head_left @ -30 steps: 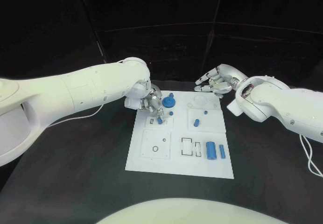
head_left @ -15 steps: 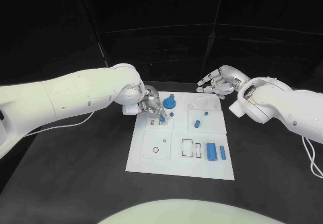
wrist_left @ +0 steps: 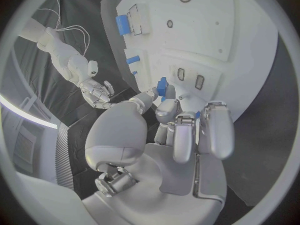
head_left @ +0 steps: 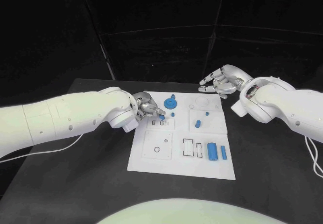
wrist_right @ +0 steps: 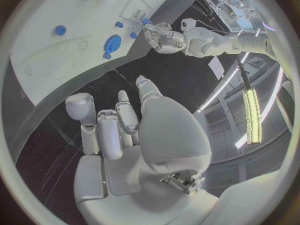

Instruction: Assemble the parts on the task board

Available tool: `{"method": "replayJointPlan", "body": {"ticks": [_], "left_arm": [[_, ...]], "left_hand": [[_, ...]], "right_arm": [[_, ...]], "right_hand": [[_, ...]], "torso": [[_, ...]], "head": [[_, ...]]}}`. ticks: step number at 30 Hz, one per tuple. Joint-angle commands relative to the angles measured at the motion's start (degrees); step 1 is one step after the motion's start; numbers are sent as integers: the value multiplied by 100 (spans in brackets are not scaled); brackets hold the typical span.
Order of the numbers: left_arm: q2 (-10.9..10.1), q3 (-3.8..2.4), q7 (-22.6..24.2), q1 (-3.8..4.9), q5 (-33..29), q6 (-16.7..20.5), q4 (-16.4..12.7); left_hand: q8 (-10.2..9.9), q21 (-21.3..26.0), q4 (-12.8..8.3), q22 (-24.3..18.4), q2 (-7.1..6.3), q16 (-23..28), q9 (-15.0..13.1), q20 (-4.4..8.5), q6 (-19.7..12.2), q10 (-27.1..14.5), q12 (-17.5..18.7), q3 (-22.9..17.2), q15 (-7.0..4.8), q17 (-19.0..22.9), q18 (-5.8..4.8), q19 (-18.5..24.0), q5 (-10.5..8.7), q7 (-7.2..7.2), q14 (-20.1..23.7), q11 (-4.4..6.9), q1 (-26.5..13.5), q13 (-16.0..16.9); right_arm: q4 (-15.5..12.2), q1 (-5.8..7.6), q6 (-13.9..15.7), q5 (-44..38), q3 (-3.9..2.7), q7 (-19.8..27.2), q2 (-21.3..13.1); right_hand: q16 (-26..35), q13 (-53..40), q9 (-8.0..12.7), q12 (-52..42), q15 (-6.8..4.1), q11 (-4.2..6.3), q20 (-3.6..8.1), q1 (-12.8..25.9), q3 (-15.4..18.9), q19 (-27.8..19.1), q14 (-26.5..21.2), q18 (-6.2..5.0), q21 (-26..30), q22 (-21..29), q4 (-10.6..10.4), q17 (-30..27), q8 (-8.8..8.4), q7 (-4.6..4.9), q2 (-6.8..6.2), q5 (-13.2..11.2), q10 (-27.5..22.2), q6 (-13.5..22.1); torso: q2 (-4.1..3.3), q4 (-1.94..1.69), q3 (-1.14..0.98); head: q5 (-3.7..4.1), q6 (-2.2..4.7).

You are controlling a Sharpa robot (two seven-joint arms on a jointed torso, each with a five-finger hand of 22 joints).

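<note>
Task board [head_left: 151, 161], near left portion: bare plate, open from above. Far left corner: occupied by left hand [head_left: 149, 108] beside blue round part [head_left: 170, 101]. Right hand [head_left: 219, 81] hangs beyond far right edge. Bench [head_left: 87, 182] open around.

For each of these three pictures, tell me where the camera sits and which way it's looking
Head view: on the robot's head, looking down at the task board; both white arms enter, left hand over the board, right hand beyond its far edge.
Left wrist view: behind the left hand, facing the board; its fingers pinch a small blue part.
Right wrist view: behind the right hand, facing across the board toward the left hand.
Shared: the blue gear shows in head and right wrist views.
</note>
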State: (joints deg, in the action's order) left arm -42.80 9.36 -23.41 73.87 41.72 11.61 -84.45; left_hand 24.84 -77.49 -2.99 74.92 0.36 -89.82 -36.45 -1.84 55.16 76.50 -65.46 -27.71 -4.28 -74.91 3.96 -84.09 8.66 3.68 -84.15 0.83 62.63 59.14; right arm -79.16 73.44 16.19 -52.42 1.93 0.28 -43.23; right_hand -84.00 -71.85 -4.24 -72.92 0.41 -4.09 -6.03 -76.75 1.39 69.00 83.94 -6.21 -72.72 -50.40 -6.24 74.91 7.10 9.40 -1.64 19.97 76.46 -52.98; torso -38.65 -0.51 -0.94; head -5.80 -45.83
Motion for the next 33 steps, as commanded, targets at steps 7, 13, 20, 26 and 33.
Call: {"method": "replayJointPlan", "body": {"ticks": [7, 13, 20, 26, 33], "left_arm": [[-227, 2, 780, -264, 910, 2164, -403], [-279, 77, 780, -373, 1216, 2429, -558], [-272, 152, 720, -485, 1495, 2593, -617], [-199, 169, 576, -556, 1720, 2594, -594], [-131, 174, 268, -600, 2018, 2368, -552]], "left_hand": [[122, -74, -873, 161, -160, -18, -102, 59, -33, 82, 12, -1083, -57, -1509, -75, -215, 74, -19, -585, 33, 30, 10], [149, -87, -861, 178, -204, -18, -124, 64, -32, 95, 5, -1126, -61, -1509, -79, -221, 98, -23, -585, 38, 27, 15], [166, -93, -854, 185, -235, -18, -138, 67, -30, 96, 12, -1150, -63, -1509, -80, -224, 112, -27, -585, 42, 27, 4], [184, -98, -847, 192, -274, -18, -152, 69, -26, 102, 10, -1170, -66, -1509, -82, -226, 124, -31, -585, 45, 26, 6], [196, -100, -842, 195, -300, -18, -161, 72, -20, 108, 5, -1183, -69, -1509, -82, -227, 134, -35, -585, 49, 27, 12]], "right_arm": [[-40, 13, 77, -10, -4, 9, -53], [-42, 13, 78, -10, -4, 5, -58], [-45, 13, 76, -10, -4, 4, -58], [-47, 13, 79, -10, -4, 3, -61], [-44, 13, 81, -11, -3, 3, -54]], "right_hand": [[33, 2, 6, -8, -53, -12, -9, 12, 17, -29, 354, -111, 30, 9, -24, 385, 39, -18, 44, 24, -19, 17], [33, 2, 6, -7, -53, -12, -9, 13, 17, -29, 354, -111, 30, 9, -24, 385, 39, -18, 44, 24, -19, 17], [33, 3, 6, -6, -53, -13, -9, 15, 19, -29, 354, -112, 30, 10, -26, 385, 40, -19, 43, 24, -20, 17], [34, 2, 6, -8, -53, -13, -9, 18, 22, -28, 354, -111, 30, 8, -30, 385, 41, -19, 44, 24, -19, 17], [34, 2, 6, -8, -53, -13, -9, 18, 22, -28, 354, -111, 30, 8, -30, 385, 41, -19, 44, 24, -19, 17]], "torso": [[25, -22, -18], [19, -21, -18], [23, -20, -11], [22, -11, -19], [19, -11, -16]], "head": [[52, -5], [42, -6], [40, -12], [31, -15], [37, -23]]}}
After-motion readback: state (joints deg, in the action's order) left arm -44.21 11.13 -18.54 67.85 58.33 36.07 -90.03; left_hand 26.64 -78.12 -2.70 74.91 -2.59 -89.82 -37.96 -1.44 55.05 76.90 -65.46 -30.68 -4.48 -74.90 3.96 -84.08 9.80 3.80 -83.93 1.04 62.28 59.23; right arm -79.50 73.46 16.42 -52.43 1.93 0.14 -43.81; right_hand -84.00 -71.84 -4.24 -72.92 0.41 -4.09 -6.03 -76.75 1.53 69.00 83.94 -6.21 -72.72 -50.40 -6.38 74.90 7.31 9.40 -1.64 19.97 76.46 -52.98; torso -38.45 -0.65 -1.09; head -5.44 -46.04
